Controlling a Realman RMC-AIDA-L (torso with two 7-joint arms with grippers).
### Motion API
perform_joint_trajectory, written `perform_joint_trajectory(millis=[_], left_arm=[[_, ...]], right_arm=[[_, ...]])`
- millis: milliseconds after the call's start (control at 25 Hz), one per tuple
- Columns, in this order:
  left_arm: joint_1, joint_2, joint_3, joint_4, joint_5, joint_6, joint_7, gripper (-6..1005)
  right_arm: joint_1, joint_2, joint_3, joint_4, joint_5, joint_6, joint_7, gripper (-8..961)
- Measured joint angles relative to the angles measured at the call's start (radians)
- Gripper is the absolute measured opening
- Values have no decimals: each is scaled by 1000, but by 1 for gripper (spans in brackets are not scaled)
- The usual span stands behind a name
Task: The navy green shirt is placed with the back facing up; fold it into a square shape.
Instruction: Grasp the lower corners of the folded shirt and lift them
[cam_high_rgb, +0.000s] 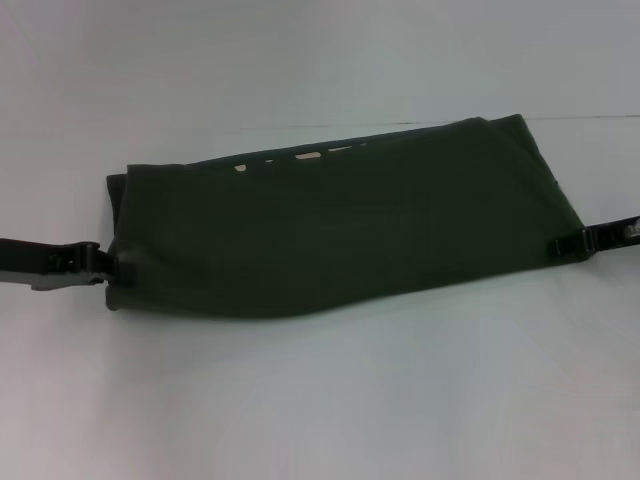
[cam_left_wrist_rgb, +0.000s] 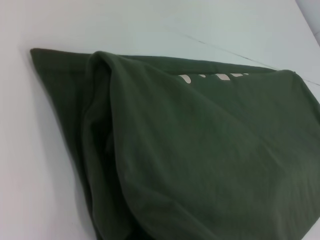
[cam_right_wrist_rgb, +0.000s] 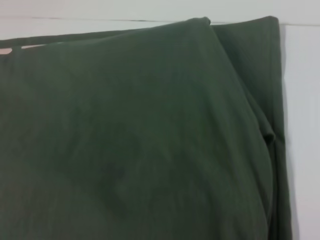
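The left gripper came in low from the table's left edge and met the left end of the shirt, near that end's front corner. Its black fingers seemed pinched on the hem there, though the cloth hid the tips, so how tightly they closed could not be told for certain.

The shirt lay across the middle of the white table as a long band, running from left to right and already doubled over along its length. Its front edge sagged in a shallow curve toward the table's near edge. Along the far edge a lower layer peeked out, and a few pale pink marks showed on it — parts of lettering, not readable. In the left wrist view the left end was seen as loose stacked folds, with the upper layer puffed up rather than pressed flat. In the right wrist view the right end showed two layers as well, the upper one set slightly in from the lower one's edge.

The right gripper reached in from the table's right edge and touched the shirt's right end — its fingers were still open and closing at the edge of the cloth.
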Motion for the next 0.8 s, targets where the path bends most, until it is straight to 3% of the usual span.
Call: perform_joint_trajectory(millis=[200, 480, 800], left_arm=[[-3, 0, 0, 0, 0, 0, 0, 12], [-5, 0, 0, 0, 0, -1, 0, 13], [-5, 0, 0, 0, -1, -10, 2, 13]], right_arm=[[-4, -2, 0, 0, -1, -2, 3, 519], [-6, -16, 2, 9, 3, -4, 5, 254], [-9, -22, 8, 12, 4, -10, 3, 93]])
